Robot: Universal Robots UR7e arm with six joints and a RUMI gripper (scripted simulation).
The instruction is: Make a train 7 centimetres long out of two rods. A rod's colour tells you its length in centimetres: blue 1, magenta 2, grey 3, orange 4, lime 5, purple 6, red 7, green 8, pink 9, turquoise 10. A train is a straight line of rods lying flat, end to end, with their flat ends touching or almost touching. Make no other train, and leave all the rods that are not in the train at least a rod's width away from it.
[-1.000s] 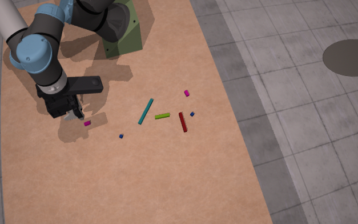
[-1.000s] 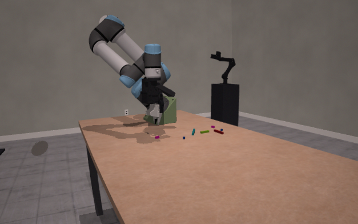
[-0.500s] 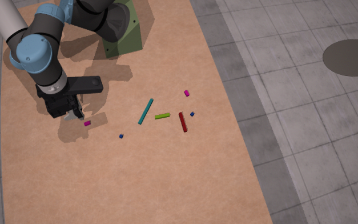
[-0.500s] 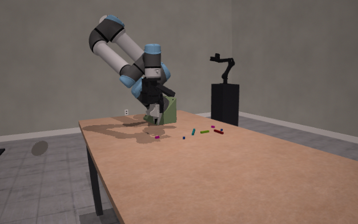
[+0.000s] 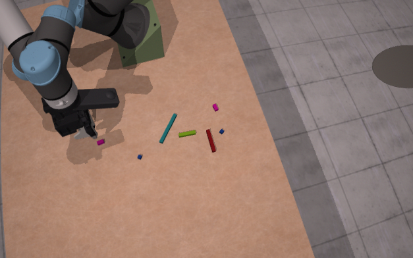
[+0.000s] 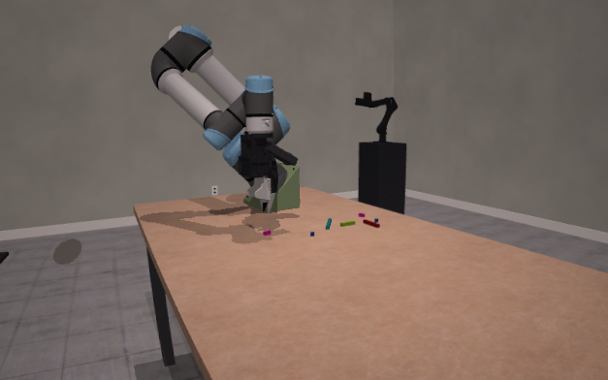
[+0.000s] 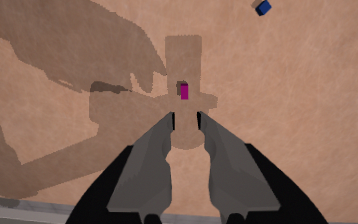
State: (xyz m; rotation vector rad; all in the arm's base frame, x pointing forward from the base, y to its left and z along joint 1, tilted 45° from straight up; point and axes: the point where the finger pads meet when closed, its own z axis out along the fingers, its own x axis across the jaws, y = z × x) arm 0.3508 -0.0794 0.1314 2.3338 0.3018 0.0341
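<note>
A short magenta rod (image 5: 101, 142) lies flat on the table at the left, apart from the other rods; it also shows in the exterior view (image 6: 267, 233) and in the wrist view (image 7: 184, 91). My gripper (image 5: 83, 133) hovers above the table just beside this rod, in the wrist view (image 7: 185, 120) just short of it. Its fingers stand narrow with a small gap and nothing between them. A lime rod (image 5: 187, 133) lies near the table's middle. A second magenta rod (image 5: 215, 107) lies farther right.
A turquoise rod (image 5: 168, 128) lies slanted just left of the lime rod. A red rod (image 5: 211, 140) lies to the lime rod's right. One blue rod (image 5: 139, 156) lies between the groups, another (image 5: 221, 131) beside the red rod. The arm's green base (image 5: 145, 39) stands behind.
</note>
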